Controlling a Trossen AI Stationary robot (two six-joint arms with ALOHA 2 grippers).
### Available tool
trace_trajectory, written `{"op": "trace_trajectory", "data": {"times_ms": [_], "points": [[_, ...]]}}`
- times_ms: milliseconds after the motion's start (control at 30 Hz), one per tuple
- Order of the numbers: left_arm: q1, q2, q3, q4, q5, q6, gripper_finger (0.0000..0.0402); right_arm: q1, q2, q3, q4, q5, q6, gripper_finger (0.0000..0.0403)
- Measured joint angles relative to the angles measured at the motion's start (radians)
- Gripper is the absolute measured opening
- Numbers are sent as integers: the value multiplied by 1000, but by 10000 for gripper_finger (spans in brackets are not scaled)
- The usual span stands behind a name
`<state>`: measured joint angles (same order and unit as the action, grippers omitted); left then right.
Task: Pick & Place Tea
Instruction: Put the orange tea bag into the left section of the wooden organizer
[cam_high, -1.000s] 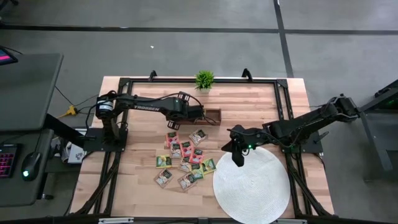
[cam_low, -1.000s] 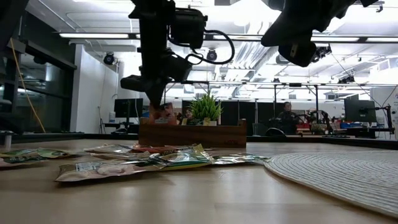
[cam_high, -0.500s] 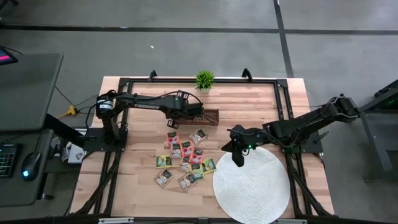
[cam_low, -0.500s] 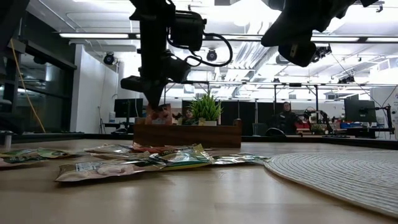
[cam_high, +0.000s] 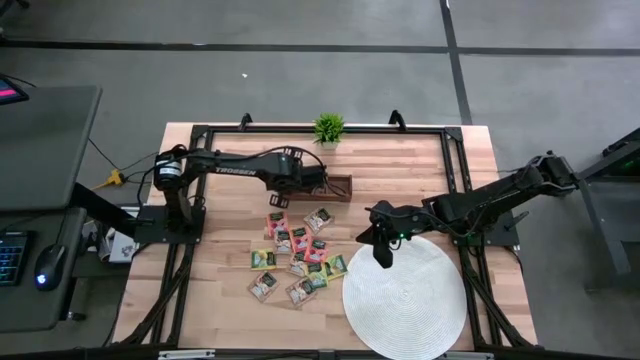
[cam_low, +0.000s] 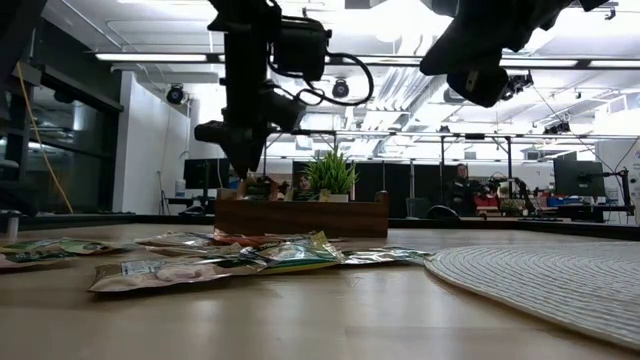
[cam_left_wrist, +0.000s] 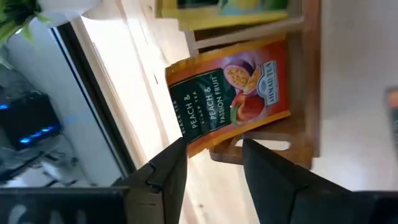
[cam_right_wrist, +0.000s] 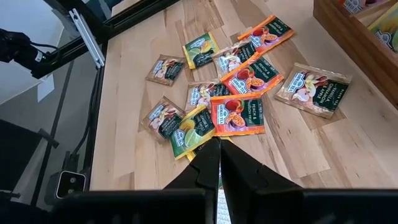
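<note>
My left gripper (cam_high: 318, 187) is over the wooden box (cam_high: 338, 187), far back on the bench (cam_high: 220, 300). Its two fingers (cam_left_wrist: 163, 175) are spread apart. An orange tea packet (cam_left_wrist: 231, 93) leans in the box, just past the fingertips. From the wrist camera I see a gap between the fingers and the packet's low edge, so I do not think they are pinching it. A yellow packet (cam_left_wrist: 224, 7) sits in the box just beside the orange one. From the low camera, the gripper (cam_low: 240, 150) hangs right above the left end of the box (cam_low: 302, 216), and I can see packet tops (cam_low: 262, 185) poking out under it.

Most of the tea (cam_high: 298, 256) lies loose on the bench, in a pile nearer to me than the box and well apart from the left gripper. The packets are pink-red, yellow and green.

My right gripper (cam_high: 381, 250) waits at the far left edge of the round white mat (cam_high: 405, 295). Its fingers (cam_right_wrist: 239, 168) are pressed together and hold nothing. The pile (cam_right_wrist: 227, 81) is just to its left.

A small green plant (cam_high: 328, 127) stands at the far edge of the bench, behind the box.
</note>
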<state>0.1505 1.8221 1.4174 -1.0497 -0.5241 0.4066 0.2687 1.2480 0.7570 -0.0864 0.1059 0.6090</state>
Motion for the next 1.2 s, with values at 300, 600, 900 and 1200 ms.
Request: {"op": "trace_trajectory", "data": {"times_ms": [300, 600, 900, 1200], "points": [[-80, -80, 2, -20, 35, -143, 139, 2, 0, 0, 1, 50, -5, 11], [-248, -180, -153, 9, -14, -412, 137, 7, 19, 0, 90, 83, -12, 3], [-331, -298, -421, 338, 190, -692, 137, 20, 193, 93, 138, 86, -23, 2], [-327, -311, -492, 457, 327, -799, 137, 11, 476, 322, 126, 58, -144, 1]]}}
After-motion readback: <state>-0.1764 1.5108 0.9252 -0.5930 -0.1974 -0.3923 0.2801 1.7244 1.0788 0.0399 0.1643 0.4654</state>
